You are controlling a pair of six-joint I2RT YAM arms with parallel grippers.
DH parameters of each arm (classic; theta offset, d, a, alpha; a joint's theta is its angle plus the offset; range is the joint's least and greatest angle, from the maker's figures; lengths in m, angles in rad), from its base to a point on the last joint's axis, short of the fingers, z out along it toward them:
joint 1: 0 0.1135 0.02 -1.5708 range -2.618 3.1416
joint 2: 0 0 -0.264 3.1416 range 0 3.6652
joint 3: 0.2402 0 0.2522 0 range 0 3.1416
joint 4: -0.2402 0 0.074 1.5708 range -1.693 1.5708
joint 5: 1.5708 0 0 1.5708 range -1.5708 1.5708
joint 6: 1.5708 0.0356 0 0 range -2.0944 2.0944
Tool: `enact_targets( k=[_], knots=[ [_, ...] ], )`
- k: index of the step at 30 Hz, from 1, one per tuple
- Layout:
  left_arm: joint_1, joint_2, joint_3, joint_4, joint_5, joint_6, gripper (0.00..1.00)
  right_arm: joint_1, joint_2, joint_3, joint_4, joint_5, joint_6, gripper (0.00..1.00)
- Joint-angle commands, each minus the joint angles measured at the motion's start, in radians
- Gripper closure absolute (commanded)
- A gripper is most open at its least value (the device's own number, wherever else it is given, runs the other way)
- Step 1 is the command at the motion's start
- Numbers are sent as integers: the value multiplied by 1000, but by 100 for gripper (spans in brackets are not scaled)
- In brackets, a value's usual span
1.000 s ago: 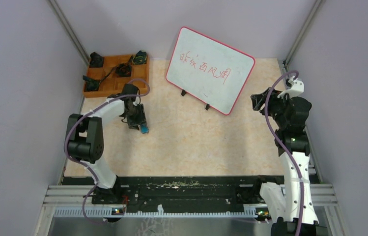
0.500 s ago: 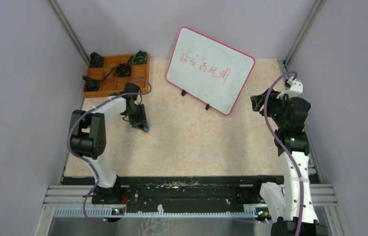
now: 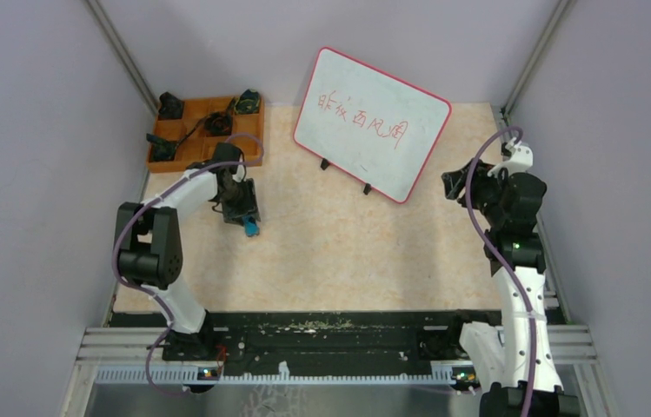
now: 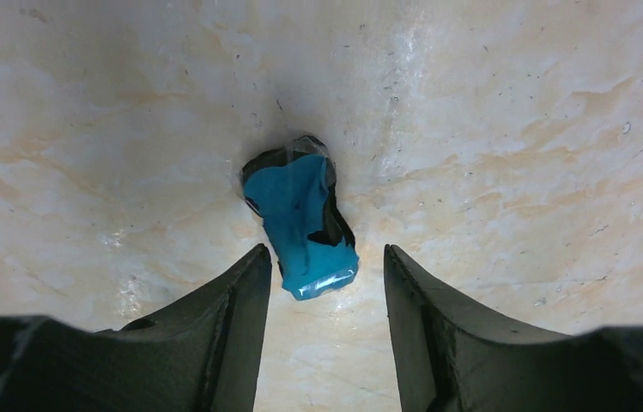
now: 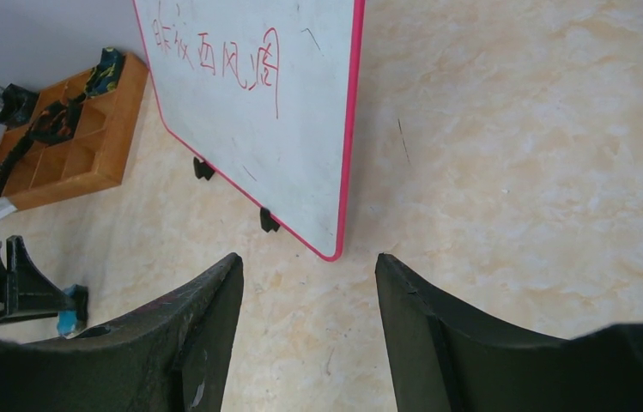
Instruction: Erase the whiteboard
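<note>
The whiteboard (image 3: 372, 122) stands tilted at the back centre, white with a red-pink frame and black feet, bearing red handwritten characters. It also shows in the right wrist view (image 5: 257, 112). A small blue and black eraser (image 4: 302, 219) lies on the table; in the top view the eraser (image 3: 251, 228) is at the left gripper's tip. My left gripper (image 4: 324, 266) is open, its jaws standing on either side of the eraser's near end, apart from it. My right gripper (image 5: 307, 275) is open and empty, right of the board's lower corner.
An orange compartment tray (image 3: 254, 148) with black parts stands at the back left, just behind the left arm; it also shows in the right wrist view (image 5: 124, 129). Grey walls enclose the table on three sides.
The left gripper has opened slightly over the eraser. The right arm has barely moved.
</note>
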Motion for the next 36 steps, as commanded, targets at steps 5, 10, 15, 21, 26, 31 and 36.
enact_targets(
  k=[5, 10, 15, 21, 26, 31, 36],
  knots=[
    [6, -30, 24, -16, -1, 21, 46, 6, -7, 1, 44, -11, -13, 42],
    [6, -21, 27, -17, -5, 19, 49, 7, -15, 0, 39, 1, -15, 42],
    [10, -29, 28, -20, -14, 19, 49, 7, -17, -3, 37, 0, -18, 42],
    [23, -39, 24, -24, -21, 16, 50, 7, -17, -7, 40, -1, -18, 42],
    [28, -27, 20, -16, -9, 13, 50, 7, -18, -10, 43, -2, -16, 42],
    [30, -2, 24, -16, -1, 10, 51, 7, -22, -7, 39, 3, -16, 42],
    [33, 12, 32, -18, 4, 9, 52, 7, -21, -10, 40, 7, -17, 42]
  ],
)
